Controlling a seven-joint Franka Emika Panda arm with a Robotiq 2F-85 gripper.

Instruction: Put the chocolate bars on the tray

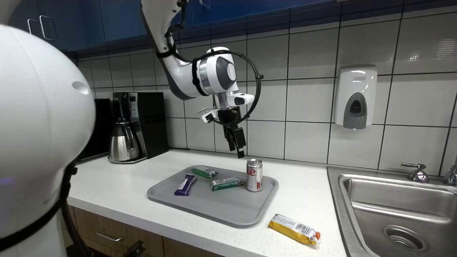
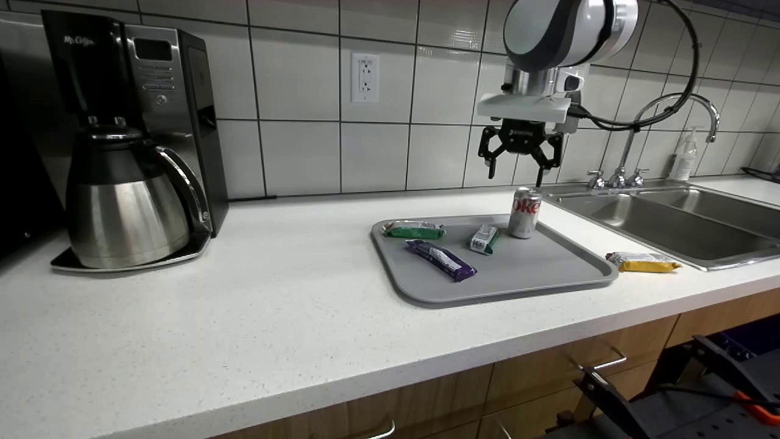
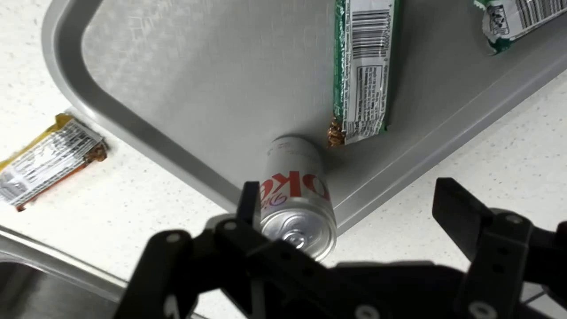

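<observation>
White arm (image 1: 180, 76), dark grey joint cap (image 1: 226, 73), looped black cable (image 1: 259, 84); black jaws, round screws (image 3: 366, 311)

Both exterior views facing the tiled wall (image 1: 273, 103), wrist view close from above, tray (image 1: 228, 201) in all three

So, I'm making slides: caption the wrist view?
Open gripper near Coke can; green bars on tray, yellow bar beside it.

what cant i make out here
Wrist view:
silver metal can, lid partly hidden by black two-fingered gripper
green wrapped bar nearest the can, far end cut off by top edge
yellow wrapped bar, small print blurred
In both exterior views:
purple wrapped bar, print too small
</observation>
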